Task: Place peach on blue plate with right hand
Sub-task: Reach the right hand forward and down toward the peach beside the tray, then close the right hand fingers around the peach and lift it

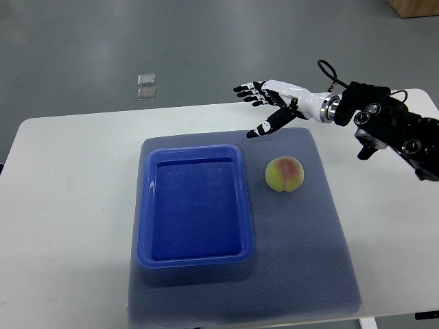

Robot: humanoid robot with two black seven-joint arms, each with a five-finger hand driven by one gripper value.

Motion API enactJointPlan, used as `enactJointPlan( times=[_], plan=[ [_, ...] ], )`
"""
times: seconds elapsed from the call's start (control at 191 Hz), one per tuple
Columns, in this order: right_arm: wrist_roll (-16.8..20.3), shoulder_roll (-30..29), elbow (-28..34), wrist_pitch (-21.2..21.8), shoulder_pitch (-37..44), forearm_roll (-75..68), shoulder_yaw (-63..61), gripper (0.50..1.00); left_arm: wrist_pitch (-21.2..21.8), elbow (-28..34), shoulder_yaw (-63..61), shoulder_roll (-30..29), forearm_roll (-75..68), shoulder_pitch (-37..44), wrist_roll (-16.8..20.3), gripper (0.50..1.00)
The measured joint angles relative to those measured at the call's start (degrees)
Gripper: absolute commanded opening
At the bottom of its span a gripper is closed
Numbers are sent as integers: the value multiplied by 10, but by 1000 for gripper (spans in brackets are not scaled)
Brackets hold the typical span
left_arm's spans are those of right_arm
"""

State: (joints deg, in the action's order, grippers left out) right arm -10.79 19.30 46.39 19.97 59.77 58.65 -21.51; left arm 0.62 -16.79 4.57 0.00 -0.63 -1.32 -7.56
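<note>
A yellow-green peach (285, 174) with a red blush lies on a grey mat (309, 260), just right of a blue rectangular plate (195, 255) that is empty. My right hand (264, 103) comes in from the right edge and hovers above the far edge of the mat, beyond the peach and apart from it. Its fingers (248, 90) are spread and hold nothing; the thumb (267, 126) points down toward the mat. The left arm is out of view.
The mat lies on a white table (68, 219). Two small clear squares (146, 86) lie on the grey floor beyond the table's far edge. A brown box corner (415, 7) shows at the top right.
</note>
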Motion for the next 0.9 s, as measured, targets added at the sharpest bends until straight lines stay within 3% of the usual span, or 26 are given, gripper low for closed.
enactJointPlan(
  times=[0.141, 0.335, 0.493, 0.901],
  plan=[
    [23, 64, 56, 57, 120, 30, 165, 932, 0, 0, 0, 0, 0, 0, 0, 1000],
    [130, 103, 125, 128, 194, 14, 223, 932, 0, 0, 1, 0, 0, 0, 0, 1000],
    [158, 116, 153, 132, 196, -30, 225, 932, 0, 0, 1, 0, 0, 0, 0, 1000],
    [162, 114, 172, 85, 149, -27, 235, 932, 0, 0, 1, 0, 0, 0, 0, 1000]
  ],
)
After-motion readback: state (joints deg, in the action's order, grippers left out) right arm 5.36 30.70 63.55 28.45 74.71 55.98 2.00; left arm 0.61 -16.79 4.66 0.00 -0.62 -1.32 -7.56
